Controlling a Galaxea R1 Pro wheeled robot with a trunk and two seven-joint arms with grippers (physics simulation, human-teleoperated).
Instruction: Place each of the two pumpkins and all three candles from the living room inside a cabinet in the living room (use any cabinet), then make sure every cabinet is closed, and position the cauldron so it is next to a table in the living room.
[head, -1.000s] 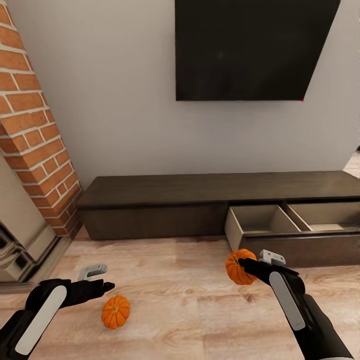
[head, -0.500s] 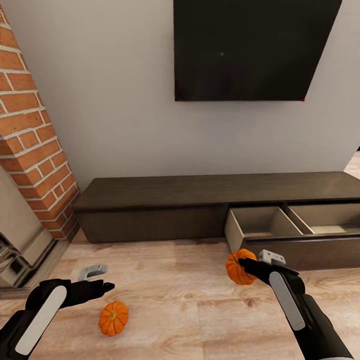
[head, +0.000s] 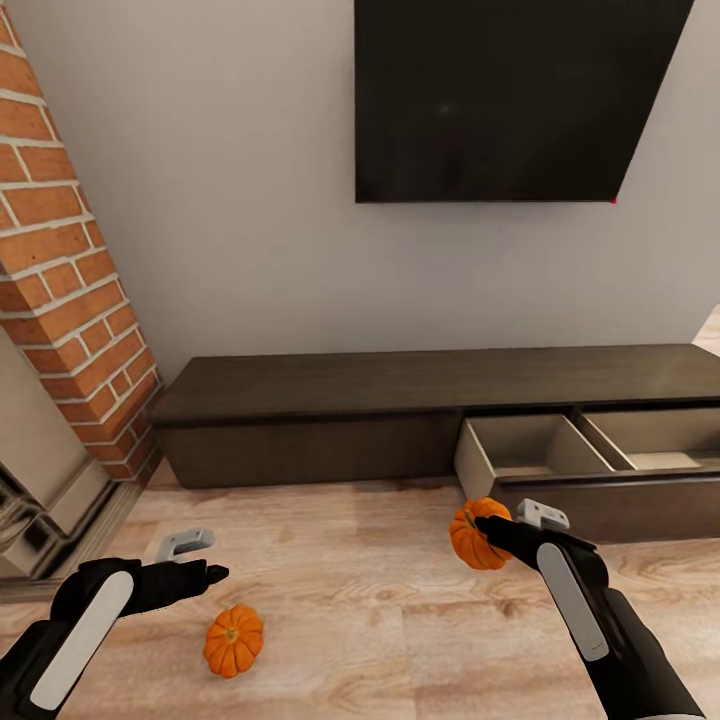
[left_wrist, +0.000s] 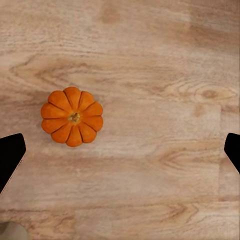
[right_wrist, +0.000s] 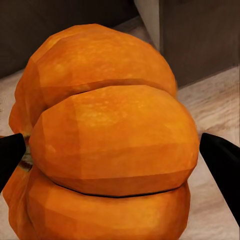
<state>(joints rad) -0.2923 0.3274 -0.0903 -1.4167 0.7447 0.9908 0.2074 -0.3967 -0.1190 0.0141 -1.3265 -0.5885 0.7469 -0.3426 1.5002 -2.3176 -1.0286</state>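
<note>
One orange pumpkin (head: 233, 640) lies on the wood floor, just below and right of my left gripper (head: 214, 573). The left wrist view looks straight down on this pumpkin (left_wrist: 72, 116), and the left gripper (left_wrist: 122, 152) is open with its fingers wide apart above the floor. My right gripper (head: 482, 527) is shut on the other pumpkin (head: 470, 540), held above the floor in front of the cabinet (head: 400, 380). This held pumpkin (right_wrist: 107, 145) sits between the fingers of the right gripper (right_wrist: 117, 152). The cabinet's right drawer (head: 520, 445) is pulled open, showing pale tan compartments.
A black TV (head: 510, 100) hangs on the grey wall above the cabinet. The brick fireplace (head: 70, 270) stands at the left, with a stone hearth at its foot. Open plank floor (head: 360, 600) lies between my arms.
The whole picture has shifted slightly, so the camera moved. Both grippers keep their pose; the right one still holds its pumpkin and the other pumpkin still lies on the floor.
</note>
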